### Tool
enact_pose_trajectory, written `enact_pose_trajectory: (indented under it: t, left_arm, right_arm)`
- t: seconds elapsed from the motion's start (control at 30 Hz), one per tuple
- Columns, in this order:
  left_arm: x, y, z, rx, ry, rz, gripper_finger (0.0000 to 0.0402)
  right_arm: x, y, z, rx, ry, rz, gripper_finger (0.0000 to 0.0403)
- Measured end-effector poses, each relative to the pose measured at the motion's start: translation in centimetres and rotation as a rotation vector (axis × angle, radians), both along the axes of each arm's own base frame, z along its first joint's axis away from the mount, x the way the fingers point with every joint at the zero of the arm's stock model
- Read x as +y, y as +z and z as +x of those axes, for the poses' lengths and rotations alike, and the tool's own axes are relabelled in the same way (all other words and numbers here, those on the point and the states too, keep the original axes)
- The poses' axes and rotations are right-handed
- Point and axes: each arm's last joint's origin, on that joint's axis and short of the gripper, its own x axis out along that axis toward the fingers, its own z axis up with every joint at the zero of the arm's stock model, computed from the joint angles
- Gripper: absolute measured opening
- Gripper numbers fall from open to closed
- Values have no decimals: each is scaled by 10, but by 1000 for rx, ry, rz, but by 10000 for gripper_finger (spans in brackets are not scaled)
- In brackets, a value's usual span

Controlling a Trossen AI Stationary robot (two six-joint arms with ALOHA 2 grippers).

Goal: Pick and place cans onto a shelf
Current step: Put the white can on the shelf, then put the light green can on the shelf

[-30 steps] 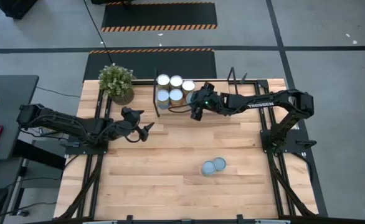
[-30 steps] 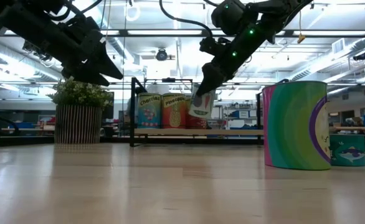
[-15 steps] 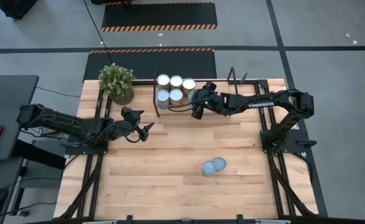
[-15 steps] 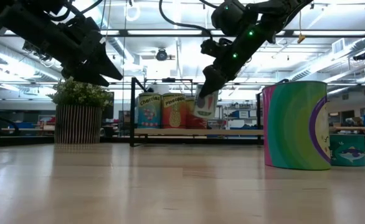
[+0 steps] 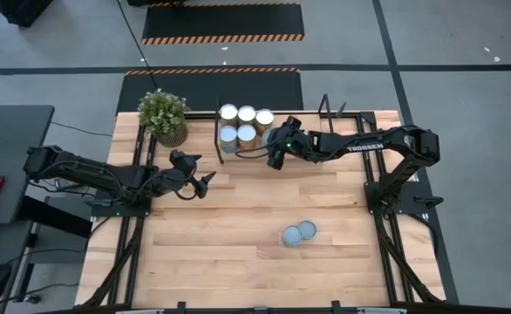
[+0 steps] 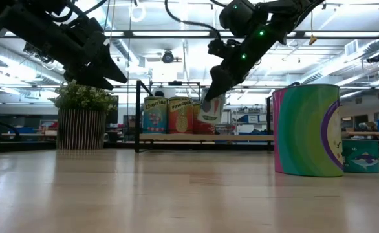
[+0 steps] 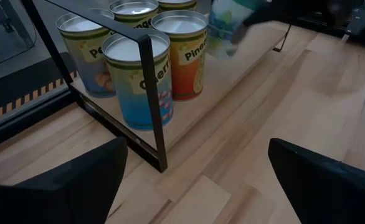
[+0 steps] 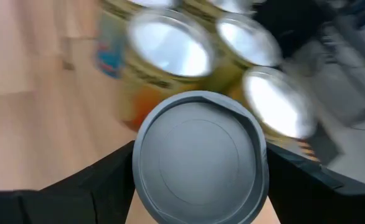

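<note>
Right pincer (image 6: 210,97) gripped a can (image 6: 211,108), tilted just above the shelf (image 6: 205,137) beside five shelved cans (image 5: 243,125), apparently to fill the row. Left pincer (image 5: 205,180) hung open over the tabletop (image 5: 238,253); two cans (image 5: 298,233) waited there.

Looking straight down from overhead, taking in the whole bench (image 5: 238,253), with the shelf (image 5: 223,139) toward 12 o'clock. Sitting at bench-top height, facing level across toward the same shelf (image 6: 202,137) and the room behind. Riding the left wrist, peering close at the shelf's end frame (image 7: 151,99). Riding the right wrist, hanging tight above the cans (image 8: 170,50).
</note>
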Motion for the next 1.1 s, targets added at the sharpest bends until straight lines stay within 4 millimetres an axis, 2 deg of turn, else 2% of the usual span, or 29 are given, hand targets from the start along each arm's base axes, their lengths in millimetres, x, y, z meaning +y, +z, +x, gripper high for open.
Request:
enact_pose_trajectory:
  t: [0.2,0.37,0.57,0.9,1.1]
  left_arm:
    - [0,0,0,-5,2,-4,396]
    - [0,0,0,-6,3,-5,396]
    - [0,0,0,-3,2,-4,396]
    - [0,0,0,-4,2,-5,396]
    - [0,0,0,-4,2,-4,396]
  right_arm:
    - [2,-14,7,11,25,65,312]
    - [0,-23,11,31,5,47,312]
    - [-2,-23,12,19,29,46,318]
    - [-8,-23,11,33,30,33,379]
    - [-8,-16,13,66,19,9,384]
